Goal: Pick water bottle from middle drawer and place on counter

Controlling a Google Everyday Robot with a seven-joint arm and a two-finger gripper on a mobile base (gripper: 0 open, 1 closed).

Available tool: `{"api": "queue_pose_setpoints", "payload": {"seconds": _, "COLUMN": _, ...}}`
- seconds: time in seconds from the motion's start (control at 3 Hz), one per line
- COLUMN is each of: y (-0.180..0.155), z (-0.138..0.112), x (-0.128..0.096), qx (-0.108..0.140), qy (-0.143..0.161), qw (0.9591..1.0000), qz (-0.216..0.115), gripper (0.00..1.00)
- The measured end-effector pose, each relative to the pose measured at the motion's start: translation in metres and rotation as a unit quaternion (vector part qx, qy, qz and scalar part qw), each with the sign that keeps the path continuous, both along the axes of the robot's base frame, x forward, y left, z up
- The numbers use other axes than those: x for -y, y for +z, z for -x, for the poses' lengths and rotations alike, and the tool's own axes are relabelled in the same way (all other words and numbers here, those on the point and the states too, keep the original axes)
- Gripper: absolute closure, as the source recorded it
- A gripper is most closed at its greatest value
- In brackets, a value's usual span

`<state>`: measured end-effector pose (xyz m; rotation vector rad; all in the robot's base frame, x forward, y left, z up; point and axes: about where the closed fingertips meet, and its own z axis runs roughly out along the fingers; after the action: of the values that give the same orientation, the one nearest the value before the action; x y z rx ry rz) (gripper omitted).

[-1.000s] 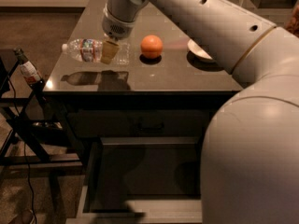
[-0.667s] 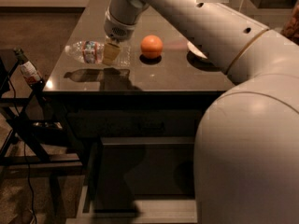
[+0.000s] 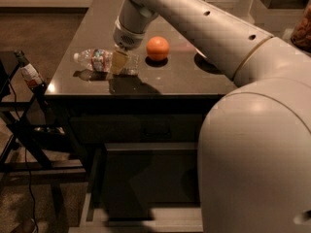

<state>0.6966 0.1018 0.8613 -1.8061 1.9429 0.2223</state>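
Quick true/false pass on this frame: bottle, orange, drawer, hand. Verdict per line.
1. The water bottle lies on its side on the counter. True.
2. The orange sits in the middle drawer. False: it rests on the counter, beside the hand.
3. The hand is over the counter, at the water bottle's base end. True.
4. The middle drawer is pushed shut. False: it stands pulled open below the counter.
5. The water bottle's cap points toward the orange. False: the cap points away from it.
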Motion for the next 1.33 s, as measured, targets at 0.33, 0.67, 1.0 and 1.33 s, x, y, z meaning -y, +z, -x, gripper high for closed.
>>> {"api": "queue_pose_setpoints", "payload": {"seconds": 0.33, "y": 0.0, "z": 0.0, "x": 0.0, "qx": 0.0, "qy": 0.0, "qw": 1.0, "qz": 0.0, "gripper": 0.82}}
{"api": "queue_pose_setpoints", "payload": {"seconds": 0.67, "y": 0.0, "z": 0.0, "x": 0.0, "qx": 0.0, "qy": 0.0, "qw": 1.0, "qz": 0.0, "gripper": 0.59}}
{"api": "queue_pose_setpoints", "payload": {"seconds": 1.0, "y": -0.0001, "z": 0.0, "x": -0.0001, "qx": 0.0, "qy": 0.0, "qw": 1.0, "qz": 0.0, "gripper": 0.34}}
{"api": "queue_pose_setpoints", "payload": {"seconds": 1.33, "y": -0.0001, "z": 0.0, "x": -0.0001, "qx": 0.0, "qy": 0.0, "qw": 1.0, "qz": 0.0, "gripper": 0.11}}
